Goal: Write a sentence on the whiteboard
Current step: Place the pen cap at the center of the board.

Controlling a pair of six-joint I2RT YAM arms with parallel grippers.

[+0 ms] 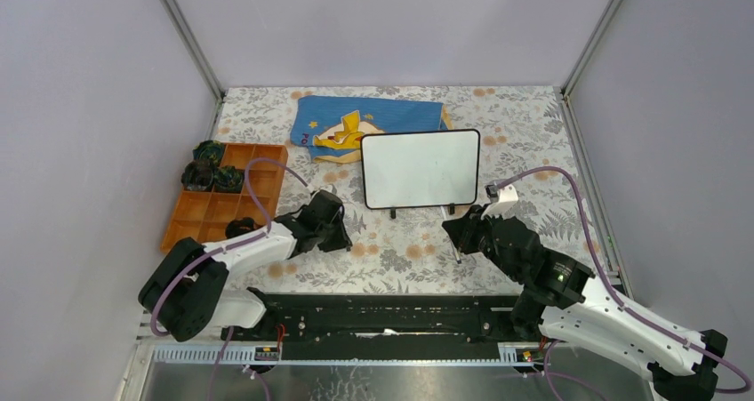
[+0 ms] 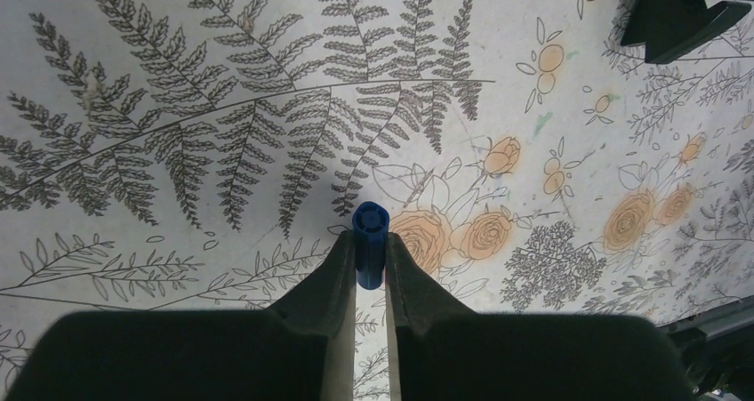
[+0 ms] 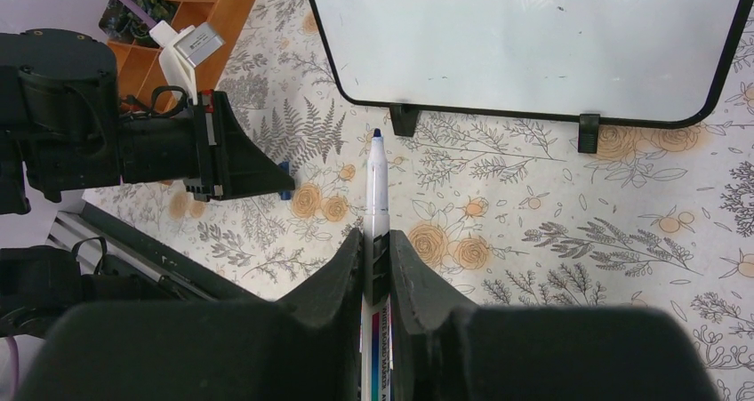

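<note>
The whiteboard (image 1: 420, 168) stands on small black feet at mid-table, its glossy white face (image 3: 533, 36) showing only faint specks; no sentence is written on it. My right gripper (image 1: 462, 234) (image 3: 376, 241) is just below the board's lower right corner and is shut on an uncapped white marker (image 3: 377, 188). The marker's blue tip points at the board's bottom rim, a short way from it. My left gripper (image 1: 342, 232) (image 2: 371, 250) is down at the floral tablecloth left of the board, shut on the blue marker cap (image 2: 370, 232).
An orange compartment tray (image 1: 222, 201) holding dark items (image 1: 212, 172) lies at the left. A blue cloth with a yellow cartoon figure (image 1: 356, 125) lies behind the board. Enclosure walls surround the table, and a black rail (image 1: 382, 316) runs along the near edge.
</note>
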